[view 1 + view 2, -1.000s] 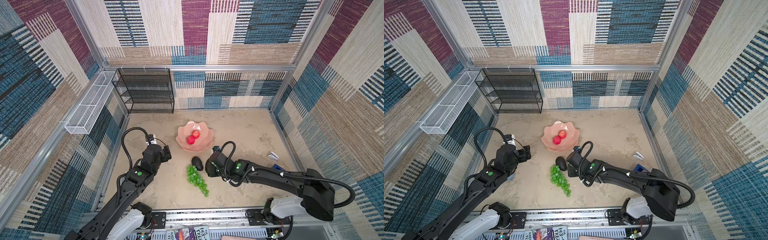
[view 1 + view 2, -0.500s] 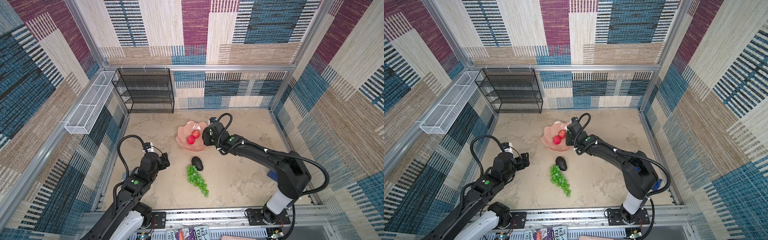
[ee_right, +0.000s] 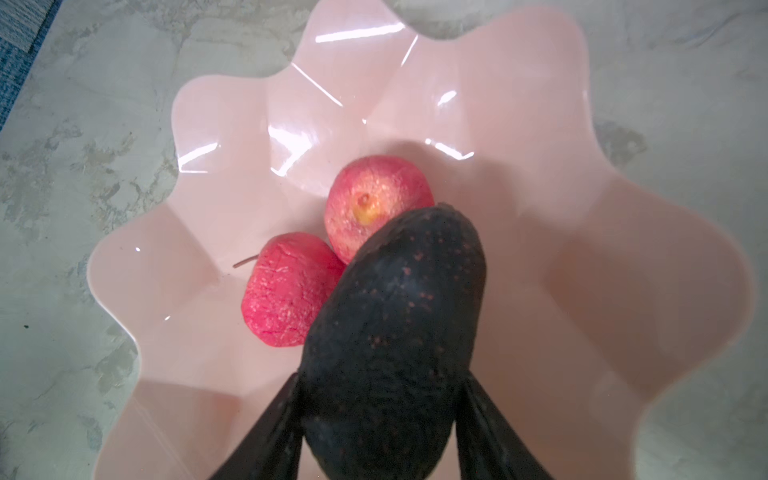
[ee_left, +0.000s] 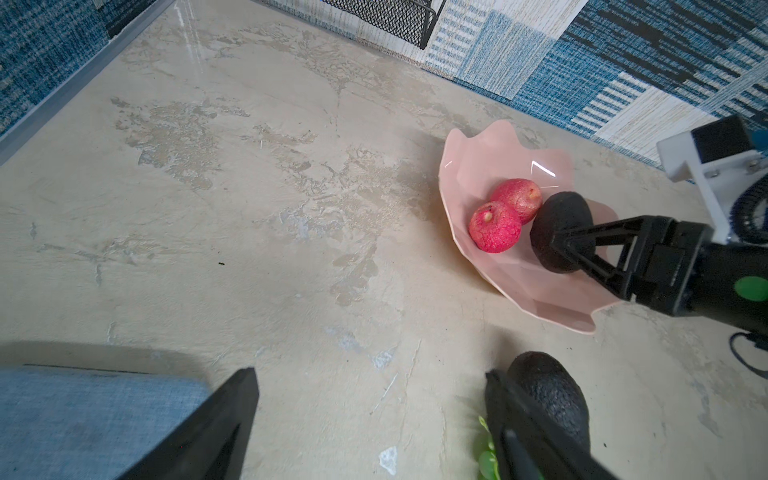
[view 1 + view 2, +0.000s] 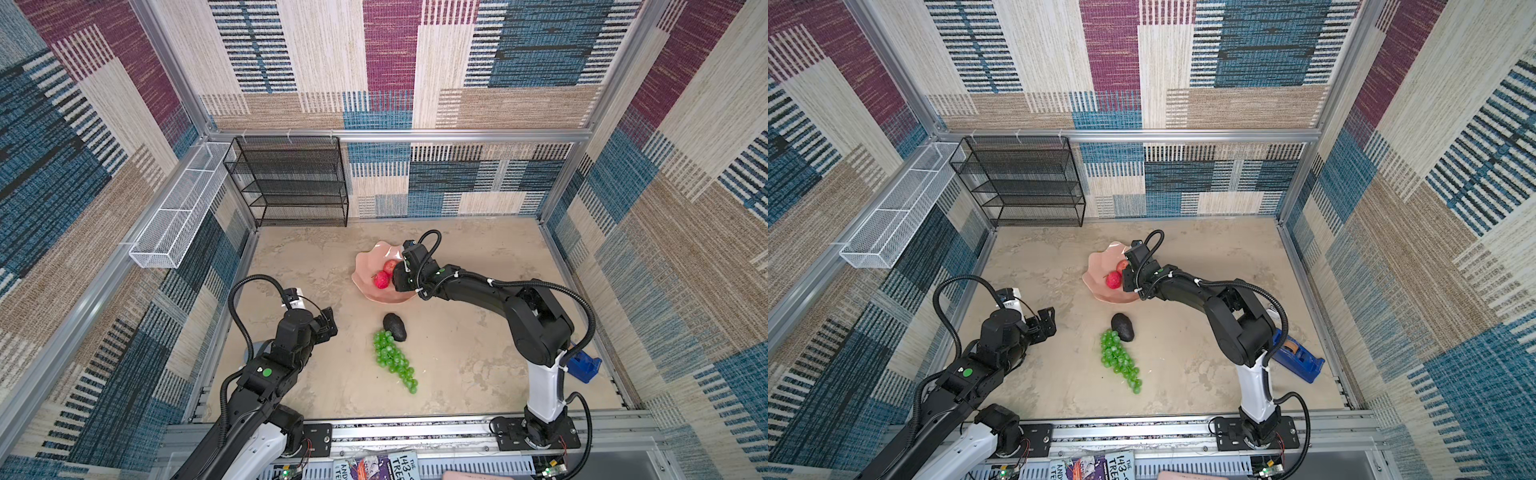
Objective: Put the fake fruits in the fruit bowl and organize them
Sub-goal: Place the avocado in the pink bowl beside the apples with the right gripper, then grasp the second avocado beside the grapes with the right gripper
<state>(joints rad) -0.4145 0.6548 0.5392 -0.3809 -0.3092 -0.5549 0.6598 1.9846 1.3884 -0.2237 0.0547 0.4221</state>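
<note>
Beige tabletop (image 5: 478,332); avocado (image 3: 395,332) between right gripper's (image 3: 382,378) jaws, over pink bowl (image 3: 623,249).

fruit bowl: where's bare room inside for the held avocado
Bare: the fruit bowl floor between the two apples and the rim toward the back wall. Crowded: the middle, where the apples sit together by the held avocado.

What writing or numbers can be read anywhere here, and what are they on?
"THE 143-" above "TRE", cut off at the picture's edge: on a printed cover lying past the front rail, in both top views.
"AND": same cover, cut off.
The blue tape dispenser shows no readable label; nothing else bears text.
</note>
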